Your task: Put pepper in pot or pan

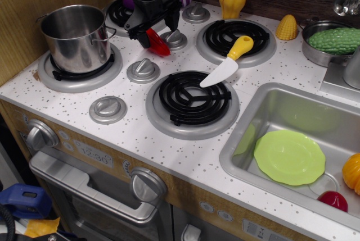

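The red chili pepper (pixel 160 45) is on the stove top between the back-left burner and a grey knob, and only its lower tapering part shows. My gripper (pixel 153 33) is down over it, with its black fingers closed around the pepper's upper end and hiding the stem. The tall steel pot (pixel 76 36) stands empty on the left burner, a short way to the left of the gripper.
A yellow-handled toy knife (pixel 228 64) lies across the two right burners. A yellow bell pepper (pixel 232 0) and corn (pixel 287 27) stand at the back. A shallow pan with a green vegetable (pixel 332 41) is far right. The sink (pixel 264 101) holds a green plate (pixel 289 157).
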`<state>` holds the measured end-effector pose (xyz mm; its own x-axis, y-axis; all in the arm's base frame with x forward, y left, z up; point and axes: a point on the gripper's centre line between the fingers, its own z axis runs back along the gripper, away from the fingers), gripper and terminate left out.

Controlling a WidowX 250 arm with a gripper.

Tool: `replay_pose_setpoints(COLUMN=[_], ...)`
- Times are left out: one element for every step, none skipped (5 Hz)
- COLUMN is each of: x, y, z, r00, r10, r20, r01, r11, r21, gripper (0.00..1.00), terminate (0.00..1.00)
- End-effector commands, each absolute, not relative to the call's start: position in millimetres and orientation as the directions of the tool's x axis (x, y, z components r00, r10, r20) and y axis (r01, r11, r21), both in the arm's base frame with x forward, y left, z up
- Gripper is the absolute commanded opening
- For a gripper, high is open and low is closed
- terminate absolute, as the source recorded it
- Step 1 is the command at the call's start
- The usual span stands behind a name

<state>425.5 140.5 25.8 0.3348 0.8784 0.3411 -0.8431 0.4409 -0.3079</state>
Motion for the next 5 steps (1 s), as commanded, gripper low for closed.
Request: replay_pose_setpoints(x=[428,428,429,428,427], y=[147,149,149,150,149], z=[23,14,10,21,41], r00=[0.318,0.318,0.3,0.3,0.291], r10=[0.884,0.893,0.898,0.893,0.875], r20=[0.342,0.318,0.323,0.334,0.388], r01=[-0.828,-0.824,-0.829,-0.836,-0.84], r11=[0.435,0.426,0.413,0.415,0.427], r21=[-0.354,-0.373,-0.378,-0.36,-0.333], gripper=[1.0,1.0,0.0,0.0,0.0], terminate=[0.0,0.0,0.0,0.0,0.0])
